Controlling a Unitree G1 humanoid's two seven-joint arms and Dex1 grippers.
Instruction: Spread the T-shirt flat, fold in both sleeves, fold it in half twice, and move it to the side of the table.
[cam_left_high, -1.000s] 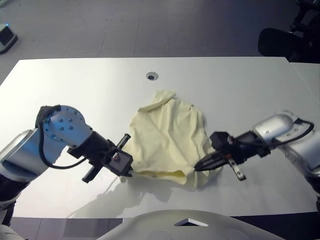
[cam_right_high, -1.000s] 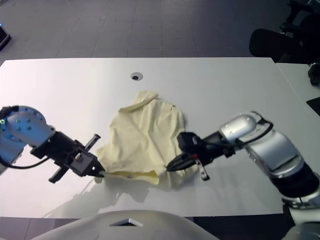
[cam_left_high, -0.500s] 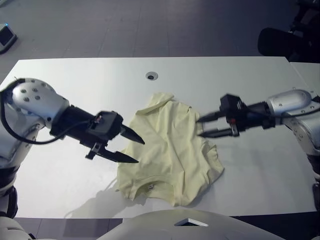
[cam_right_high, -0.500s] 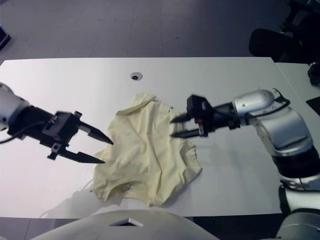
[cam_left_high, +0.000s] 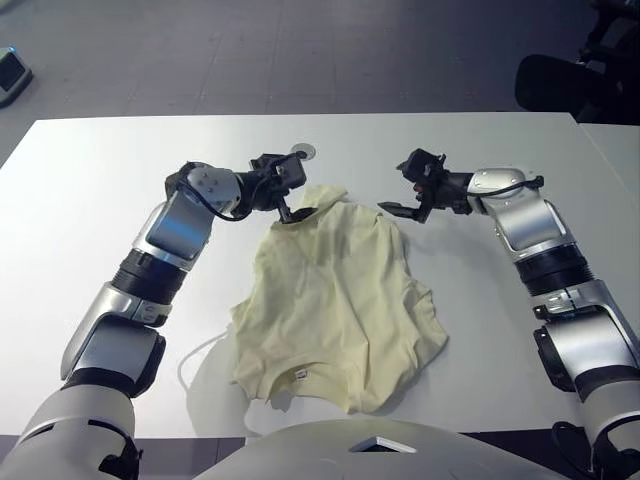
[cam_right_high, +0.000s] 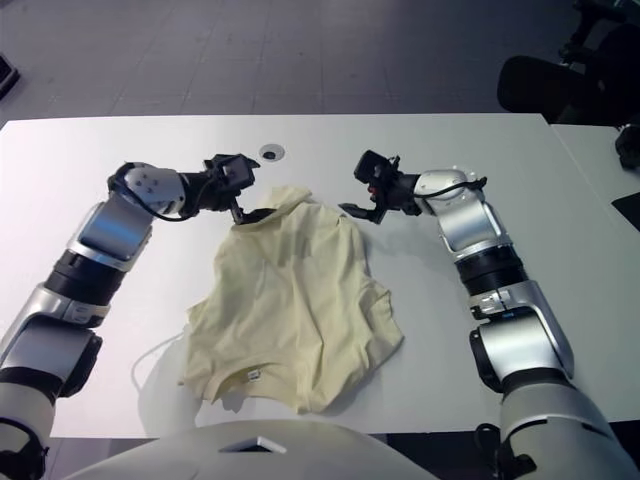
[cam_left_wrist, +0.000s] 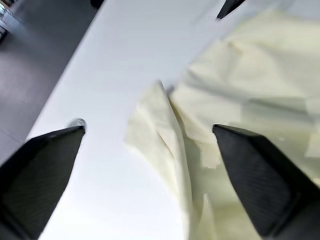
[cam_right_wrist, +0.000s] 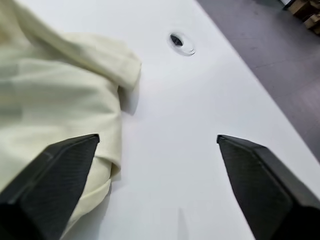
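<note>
While the left gripper (cam_left_high: 284, 208) hangs at the far left corner of the T-shirt (cam_left_high: 340, 300), its two fingers stand wide apart and clamp nothing. From the left wrist view, a raised fold of the cloth lies below the gap between the dark fingers (cam_left_wrist: 40, 170); whether a tip touches the fabric cannot be told. To the right of that arm, the pale yellow T-shirt lies rumpled around the middle of the white table (cam_left_high: 120, 200). Its neck opening and small label are turned toward the near edge, its hem is toward the far side, and loose folds are bunched along its right edge. Just beyond the shirt's far left corner, a small round hole (cam_left_high: 304, 152) sits in the tabletop. Farther right, the right gripper (cam_left_high: 403, 200) is poised just beside the shirt's far right corner, over bare table. Its fingers are also spread wide with nothing held, as the right wrist view shows.
</note>
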